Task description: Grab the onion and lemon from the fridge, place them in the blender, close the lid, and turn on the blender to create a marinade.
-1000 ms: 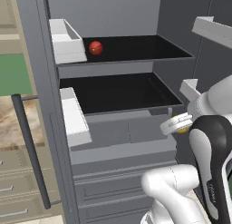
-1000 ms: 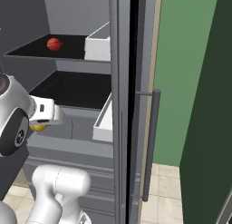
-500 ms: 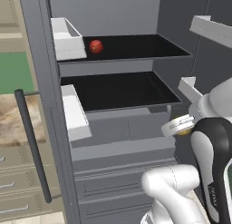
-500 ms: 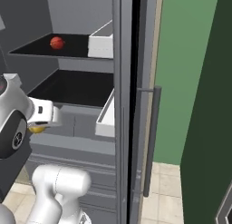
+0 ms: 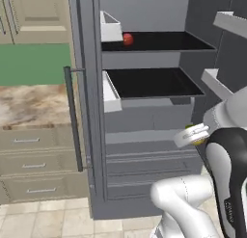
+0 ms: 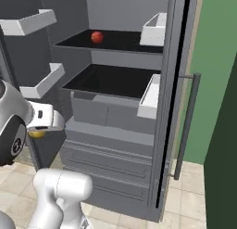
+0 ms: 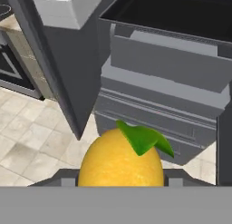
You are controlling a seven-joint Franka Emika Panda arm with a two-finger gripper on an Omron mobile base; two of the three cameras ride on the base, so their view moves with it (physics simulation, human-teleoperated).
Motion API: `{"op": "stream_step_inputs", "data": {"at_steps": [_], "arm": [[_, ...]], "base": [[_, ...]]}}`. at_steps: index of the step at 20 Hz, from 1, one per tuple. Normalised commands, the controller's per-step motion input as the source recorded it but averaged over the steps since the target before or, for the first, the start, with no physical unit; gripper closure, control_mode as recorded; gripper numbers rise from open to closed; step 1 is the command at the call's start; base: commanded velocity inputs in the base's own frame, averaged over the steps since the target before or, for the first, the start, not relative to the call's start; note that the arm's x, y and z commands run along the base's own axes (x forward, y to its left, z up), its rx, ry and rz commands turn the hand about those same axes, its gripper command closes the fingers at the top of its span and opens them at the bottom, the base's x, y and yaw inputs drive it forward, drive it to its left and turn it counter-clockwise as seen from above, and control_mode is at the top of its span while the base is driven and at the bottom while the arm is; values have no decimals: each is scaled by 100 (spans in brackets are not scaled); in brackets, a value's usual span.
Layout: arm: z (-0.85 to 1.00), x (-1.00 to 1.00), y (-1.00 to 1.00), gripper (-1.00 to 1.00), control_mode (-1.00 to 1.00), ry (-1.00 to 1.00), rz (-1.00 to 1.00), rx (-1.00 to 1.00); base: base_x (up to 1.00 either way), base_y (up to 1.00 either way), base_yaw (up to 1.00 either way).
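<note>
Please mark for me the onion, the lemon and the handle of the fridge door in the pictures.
onion (image 6: 96,37): right base view, middle of the red ball on the upper shelf.
lemon (image 7: 120,163): hand view, middle of the yellow skin, below the green leaf.
fridge handle (image 5: 74,120): left base view, middle of the dark vertical bar.

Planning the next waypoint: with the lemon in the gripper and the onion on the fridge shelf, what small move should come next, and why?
Probably draw the gripper further back from the fridge: it appears shut on the lemon outside the drawers, the onion waits on the upper shelf, and no blender is visible here.
</note>
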Motion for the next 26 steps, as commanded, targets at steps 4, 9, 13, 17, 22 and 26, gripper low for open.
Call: {"op": "stream_step_inputs", "data": {"at_steps": [4, 9, 13, 17, 22, 26], "arm": [[0, 0, 0, 100, 100, 0, 0, 0], [0, 0, 0, 100, 100, 0, 0, 0], [0, 0, 0, 100, 100, 0, 0, 0], [0, 0, 0, 100, 100, 0, 0, 0], [0, 0, 0, 100, 100, 0, 0, 0], [0, 0, 0, 100, 100, 0, 0, 0]], "base": [[0, 71, 38], [5, 63, 57], [9, 42, 73], [4, 26, 81], [2, 10, 86], [4, 0, 89]]}}
